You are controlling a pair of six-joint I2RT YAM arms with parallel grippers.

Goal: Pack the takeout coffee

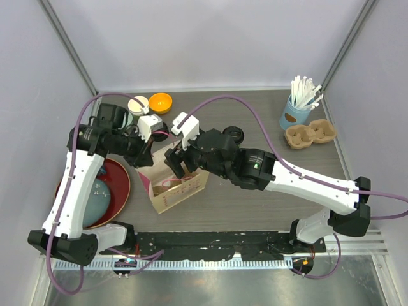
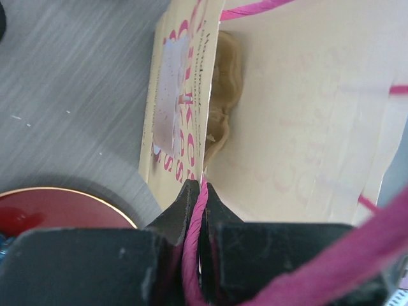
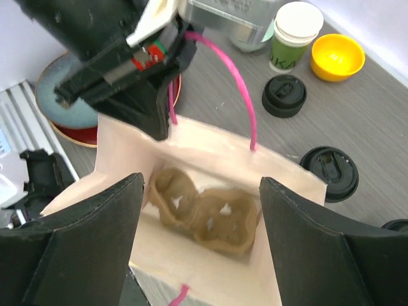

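Two arms work over a paper bag (image 1: 182,191) at mid-counter (image 1: 255,204). L. pincer (image 2: 196,191) is clamped tight on the bag's pink handle (image 2: 194,248), right at the rim. R. pincer (image 3: 203,191) hangs over the bag's mouth w/ fingers spread wide, one on each side of the opening, gripping nothing. At the bottom of the bag lies a brown pulp cup carrier (image 3: 204,217), both sockets open to view.

The takeout coffee is outside the bag. A green cup (image 3: 290,54), white at the top, stands upright at the back of the counter, just beside a yellow bowl (image 3: 338,56). Two black lids (image 3: 284,95) lie flat on the counter betw. cup and bag, apart from each other.

Red plate (image 1: 121,185) w/ a grey-blue bowl (image 1: 95,197) sits L. of the bag. A light-blue cup of straws (image 1: 294,115) and a second carrier (image 1: 310,134) are at the far R. corner.
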